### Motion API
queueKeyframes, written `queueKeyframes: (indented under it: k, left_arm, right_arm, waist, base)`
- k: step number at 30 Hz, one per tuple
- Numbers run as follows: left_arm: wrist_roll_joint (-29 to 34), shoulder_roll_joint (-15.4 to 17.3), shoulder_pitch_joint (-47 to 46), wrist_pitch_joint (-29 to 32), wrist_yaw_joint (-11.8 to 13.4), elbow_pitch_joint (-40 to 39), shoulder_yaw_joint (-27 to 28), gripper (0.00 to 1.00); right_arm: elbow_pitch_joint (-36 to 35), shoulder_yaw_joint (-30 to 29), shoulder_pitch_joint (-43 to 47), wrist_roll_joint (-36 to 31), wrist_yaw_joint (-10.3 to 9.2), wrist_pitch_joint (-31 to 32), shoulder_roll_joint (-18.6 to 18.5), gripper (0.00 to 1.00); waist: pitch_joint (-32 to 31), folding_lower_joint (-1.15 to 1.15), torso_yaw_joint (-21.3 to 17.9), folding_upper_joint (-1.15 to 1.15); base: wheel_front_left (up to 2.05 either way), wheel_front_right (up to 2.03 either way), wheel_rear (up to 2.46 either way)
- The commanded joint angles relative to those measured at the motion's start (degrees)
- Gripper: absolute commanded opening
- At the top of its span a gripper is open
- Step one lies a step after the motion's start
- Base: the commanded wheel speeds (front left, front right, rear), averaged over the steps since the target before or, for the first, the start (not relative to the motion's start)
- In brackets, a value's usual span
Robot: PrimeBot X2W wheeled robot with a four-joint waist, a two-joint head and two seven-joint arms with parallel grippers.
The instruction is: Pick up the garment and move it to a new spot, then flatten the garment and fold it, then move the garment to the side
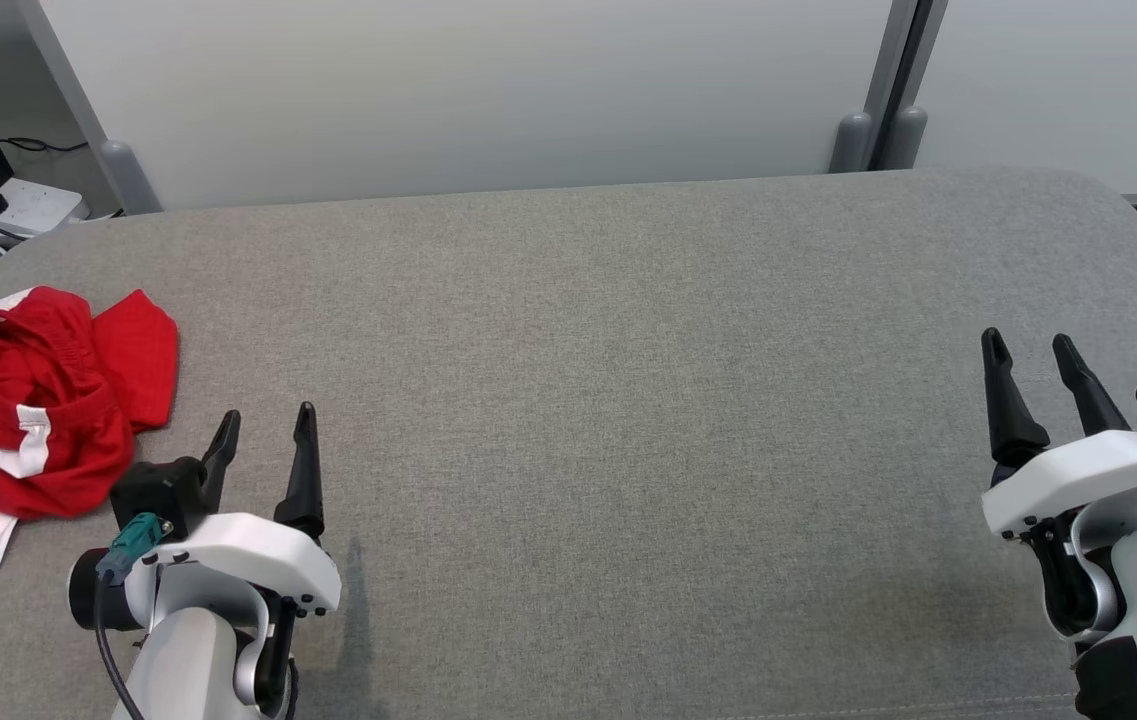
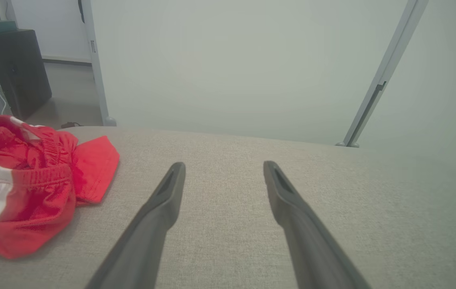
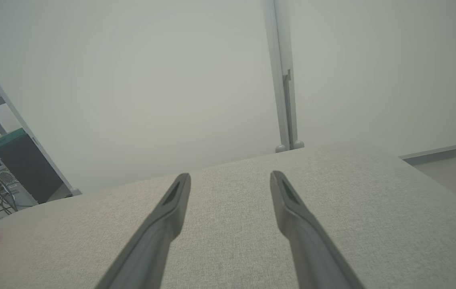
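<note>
Our left gripper point(image 1: 268, 412) and right gripper point(image 1: 1027, 338) hold their jaws open, empty. The red garment point(image 1: 28, 400) bunches at the frame's left, overhanging the tabletop point(image 1: 628, 350); a shallow pinch, we judge, could drag it off.

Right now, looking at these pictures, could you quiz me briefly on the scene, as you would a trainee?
1. Which is nearer the red and white garment: A) the left tool, or B) the right tool?
2. True or false: the garment lies flat and neatly folded.
3. Fill in: both tools are ____ and hold nothing.

Key: 1. A. 2. False; it lies crumpled at the left end of the grey padded surface. 3. open.
</note>
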Motion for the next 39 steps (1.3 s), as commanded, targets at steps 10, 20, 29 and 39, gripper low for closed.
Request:
queueKeyframes:
  k: [10, 20, 29, 39]
  left_arm:
    - [8.67, 1.20, -5.32, -2.40, 2.08, 0.22, 2.41, 1.00]
    - [12.11, 1.23, -5.88, -3.34, 4.39, 1.62, 4.70, 1.00]
    - [12.26, 0.98, -5.62, -3.34, 4.25, 1.89, 4.85, 1.00]
    - [12.09, 0.70, -5.92, -3.34, 4.15, 0.89, 4.89, 1.00]
  right_arm:
    - [1.72, 1.75, -4.86, -7.65, 0.41, -2.69, -1.56, 1.00]
    - [2.76, -0.26, -5.59, -12.03, 0.42, -3.62, -1.63, 1.00]
    - [3.12, -1.26, -5.48, -12.57, 0.42, -3.62, -1.47, 1.00]
    - [1.63, -0.73, -5.63, -12.72, 0.42, -3.62, -1.16, 1.00]
  waist:
    - [-0.03, 0.00, -0.42, 0.00]
    - [-0.11, 0.00, -0.76, 0.00]
    - [-0.10, 0.00, -0.48, 0.00]
    - [0.23, 0.00, 1.39, 0.00]
  base:
    - [0.00, 0.00, 0.00]
    - [0.00, 0.00, 0.00]
    - [0.00, 0.00, 0.00]
    - [0.00, 0.00, 0.00]
